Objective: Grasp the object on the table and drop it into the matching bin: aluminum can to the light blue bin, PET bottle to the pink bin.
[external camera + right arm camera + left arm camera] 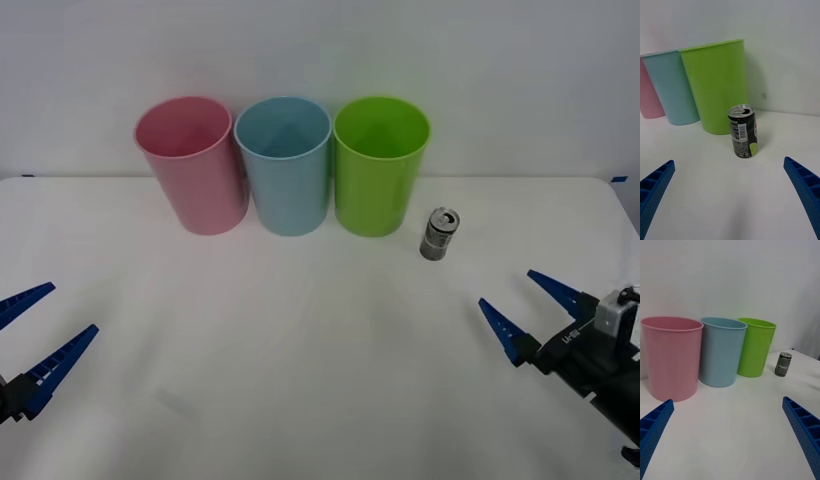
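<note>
Your right gripper hovers low over the table's near right corner, fingers spread wide and aimed at the aluminum can, which stands upright toward the far edge just beside the lime green bin (apart from it, not touching). Your left gripper waits at the near left corner, also spread with nothing held, its arm cut off by the frame. The light blue bin stands between the green one and the pink bin.

Three bins stand in a row at the back of the table, far ahead of both grippers: the pink bin on the left, the light blue bin in the middle, the lime green bin on the right. The aluminum can stands upright just right of that last bin, ahead and left of the right gripper. The left gripper sits near the table's left front.
</note>
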You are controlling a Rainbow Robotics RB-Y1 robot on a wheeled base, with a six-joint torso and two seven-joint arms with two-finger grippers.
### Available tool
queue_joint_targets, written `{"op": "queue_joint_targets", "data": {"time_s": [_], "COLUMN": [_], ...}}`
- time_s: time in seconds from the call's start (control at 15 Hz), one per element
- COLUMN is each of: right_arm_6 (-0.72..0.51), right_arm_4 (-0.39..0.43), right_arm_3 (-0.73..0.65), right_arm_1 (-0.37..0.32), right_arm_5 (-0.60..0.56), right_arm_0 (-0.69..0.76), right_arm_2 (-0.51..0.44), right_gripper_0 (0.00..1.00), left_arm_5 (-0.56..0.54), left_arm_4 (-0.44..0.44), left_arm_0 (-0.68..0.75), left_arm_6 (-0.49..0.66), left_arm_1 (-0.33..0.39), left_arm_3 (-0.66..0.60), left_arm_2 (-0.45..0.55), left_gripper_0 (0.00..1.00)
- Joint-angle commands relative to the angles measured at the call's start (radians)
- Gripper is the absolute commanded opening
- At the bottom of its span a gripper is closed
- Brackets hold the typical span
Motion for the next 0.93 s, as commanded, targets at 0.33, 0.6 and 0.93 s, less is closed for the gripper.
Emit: {"op": "queue_joint_targets", "data": {"time_s": [0.33, 0.6, 0.93], "right_arm_6": [0.056, 0.085, 0.11], "right_arm_4": [0.031, 0.031, 0.045], "right_arm_3": [0.146, 0.234, 0.26], "right_arm_1": [0.02, 0.037, 0.078], "right_arm_5": [0.098, 0.17, 0.273], "right_arm_0": [-0.129, -0.21, -0.269], "right_arm_2": [0.055, 0.093, 0.127], "right_gripper_0": [1.0, 1.0, 1.0], "left_arm_5": [0.0, 0.0, 0.0], "left_arm_4": [0.0, 0.0, 0.0], "left_arm_0": [0.0, 0.0, 0.0], "left_arm_6": [0.0, 0.0, 0.0], "left_arm_1": [0.0, 0.0, 0.0], "left_arm_3": [0.0, 0.0, 0.0], "left_arm_2": [0.0, 0.0, 0.0], "left_gripper_0": [1.0, 1.0, 1.0]}}
